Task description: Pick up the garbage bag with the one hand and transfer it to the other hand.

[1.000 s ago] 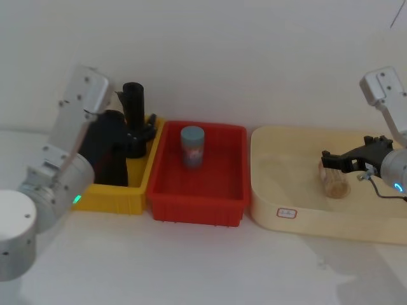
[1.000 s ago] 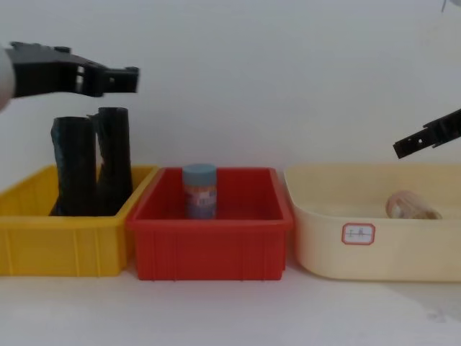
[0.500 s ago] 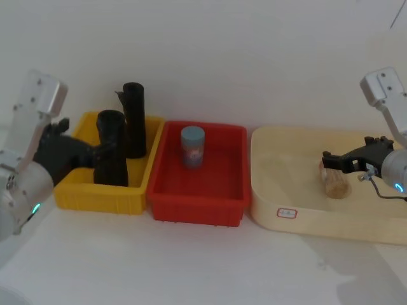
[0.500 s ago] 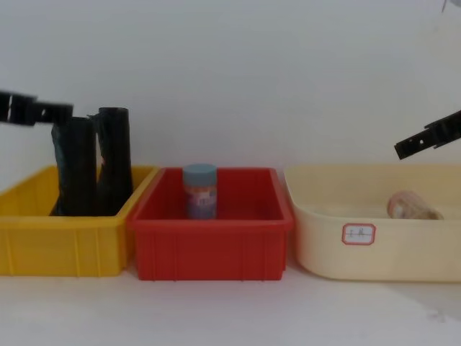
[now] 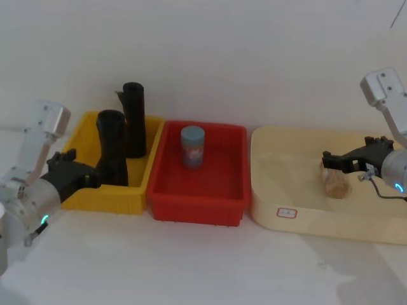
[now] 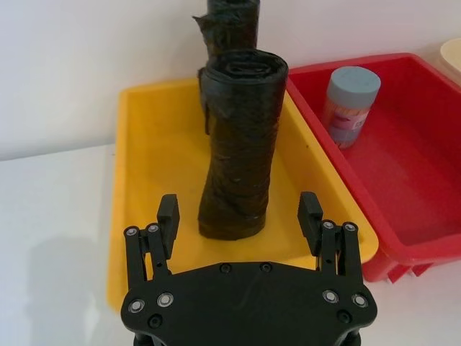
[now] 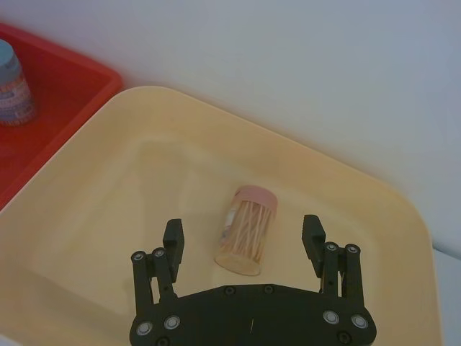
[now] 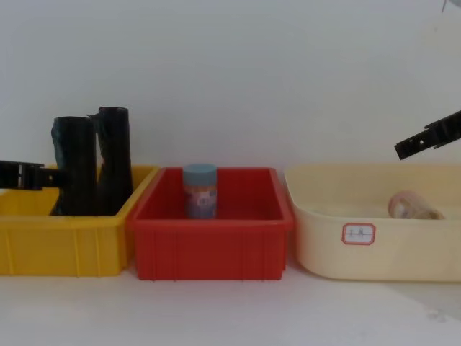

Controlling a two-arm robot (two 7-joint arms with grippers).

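Garbage bag (image 5: pixel 111 147) upright in yellow bin (image 5: pixel 82 197), just in front of slimmer taller black roll (image 5: pixel 134 117). Left claw (image 5: pixel 94 176) spread wide, empty, aimed at bag's lower part, fingertips just beside it; contact unclear. Right claw (image 5: pixel 327 162) wide open, empty, above toothpick jar (image 5: pixel 335 183) lying in cream tray (image 5: pixel 261 190). Blue-capped jar (image 5: pixel 193 146) upright in red bin (image 5: pixel 191 210).
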